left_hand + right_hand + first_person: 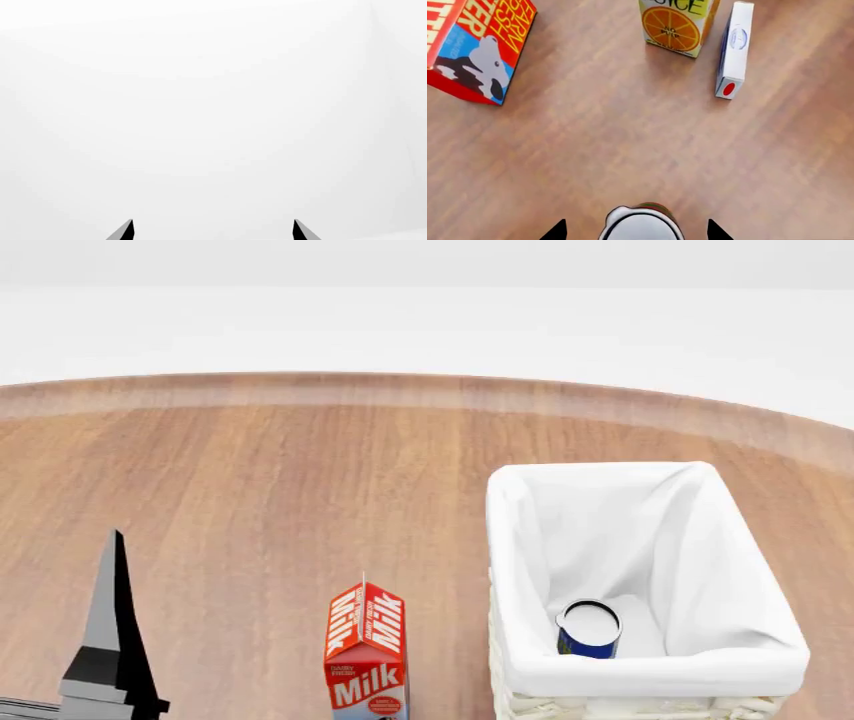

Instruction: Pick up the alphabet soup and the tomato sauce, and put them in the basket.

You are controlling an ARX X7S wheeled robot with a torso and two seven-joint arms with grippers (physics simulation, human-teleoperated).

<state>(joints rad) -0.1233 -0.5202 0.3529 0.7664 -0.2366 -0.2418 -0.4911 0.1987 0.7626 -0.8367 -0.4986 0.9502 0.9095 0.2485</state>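
Note:
The alphabet soup (pixel 589 628), a blue can with a pale top, stands inside the basket (pixel 527 540) at the right of the table. The tomato sauce (pixel 642 224), showing a pale top and a red and green edge, sits on the wood between the tips of my right gripper (pixel 637 231). That gripper is open, with a gap on each side of the can. My left gripper (pixel 213 230) is open and holds nothing, facing only white. In the head view one dark finger (pixel 114 640) of it rises at the lower left.
A red milk carton (pixel 367 650) stands just left of the basket. Beyond the tomato sauce in the right wrist view are a red butter box with a cow (pixel 474 50), an orange juice carton (pixel 677 22) and a slim white box (pixel 734 47).

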